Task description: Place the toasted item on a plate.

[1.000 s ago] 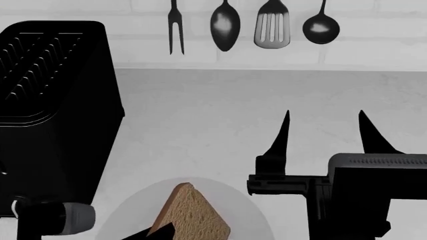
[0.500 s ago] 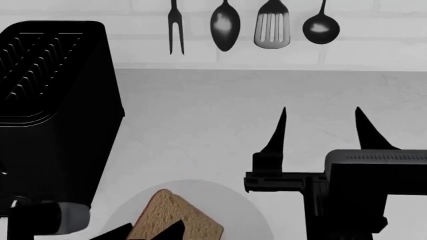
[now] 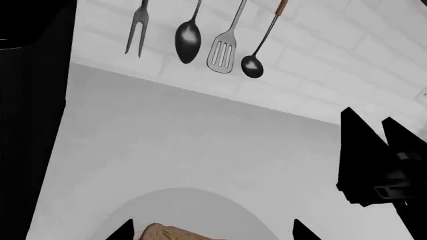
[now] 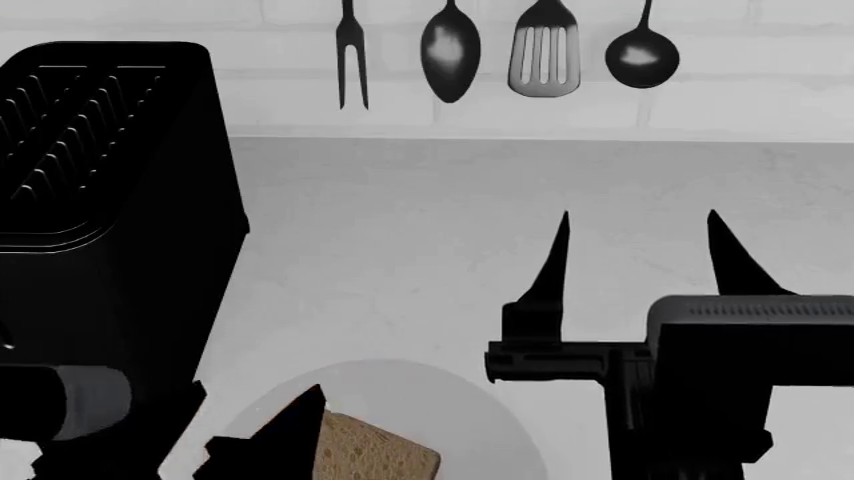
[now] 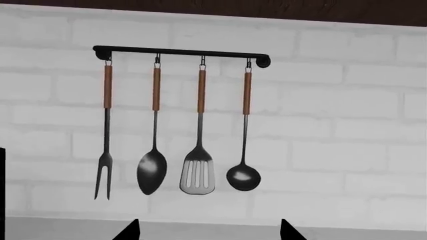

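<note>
The toasted item (image 4: 380,455), a light-brown bread slice, rests on the round white-grey plate (image 4: 467,415) at the near edge of the counter. My left gripper (image 4: 247,432) is low over the plate's left side and open, and one black finger (image 4: 291,430) covers the slice's left edge. In the left wrist view the toasted item (image 3: 167,233) sits on the plate (image 3: 193,202) between the spread fingertips of my left gripper (image 3: 212,232), close to one of them. My right gripper (image 4: 639,222) hovers open and empty over the counter to the right of the plate, and my right gripper (image 5: 208,227) faces the back wall.
A tall black toaster (image 4: 107,200) stands at the left, right beside the plate. A fork, spoon, slotted turner and ladle hang on a wall rail (image 5: 180,52) at the back. Pale counter (image 4: 427,250) stretches between toaster and right arm.
The slice has dropped from a steep tilt to lying low on the plate. My left gripper has spread its fingers and shifted left. The right gripper has edged slightly up and left.
</note>
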Available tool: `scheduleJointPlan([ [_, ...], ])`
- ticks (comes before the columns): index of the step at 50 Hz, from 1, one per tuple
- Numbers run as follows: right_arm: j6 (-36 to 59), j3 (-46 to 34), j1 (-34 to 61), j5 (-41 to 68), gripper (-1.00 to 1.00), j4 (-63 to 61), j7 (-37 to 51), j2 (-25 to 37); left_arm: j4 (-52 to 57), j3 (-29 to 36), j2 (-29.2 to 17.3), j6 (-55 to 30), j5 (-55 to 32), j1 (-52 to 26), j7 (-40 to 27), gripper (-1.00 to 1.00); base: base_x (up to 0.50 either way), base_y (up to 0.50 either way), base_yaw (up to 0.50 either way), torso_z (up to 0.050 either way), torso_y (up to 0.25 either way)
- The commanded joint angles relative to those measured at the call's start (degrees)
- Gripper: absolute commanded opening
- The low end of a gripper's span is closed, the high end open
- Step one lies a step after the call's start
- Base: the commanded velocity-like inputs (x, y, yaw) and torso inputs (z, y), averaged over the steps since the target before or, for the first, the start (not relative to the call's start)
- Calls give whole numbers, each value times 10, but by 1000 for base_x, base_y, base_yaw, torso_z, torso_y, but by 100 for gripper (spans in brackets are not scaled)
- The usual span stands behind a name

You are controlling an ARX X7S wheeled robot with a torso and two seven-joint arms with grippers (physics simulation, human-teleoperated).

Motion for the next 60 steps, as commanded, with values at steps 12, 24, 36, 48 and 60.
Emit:
scheduleJointPlan([
  [12,-2,-1,-2,3,100,-3,3,4,46,19,-71,-10,-201,-265,-219,100,0,0,0,0,0],
  [24,-3,-1,-6,5,100,-5,5,5,12,11,-112,-26,-212,-340,-218,100,0,0,0,0,0],
  [36,2,-2,-2,8,100,-10,9,7,13,10,-161,-11,-287,-417,-265,100,0,0,0,0,0],
  [48,7,-5,7,11,100,-13,9,8,-38,-3,-203,-36,-270,-450,-228,100,0,0,0,0,0],
  [60,34,-1,9,17,100,-43,17,25,-105,9,-227,-79,-253,-500,-177,100,0,0,0,0,0],
])
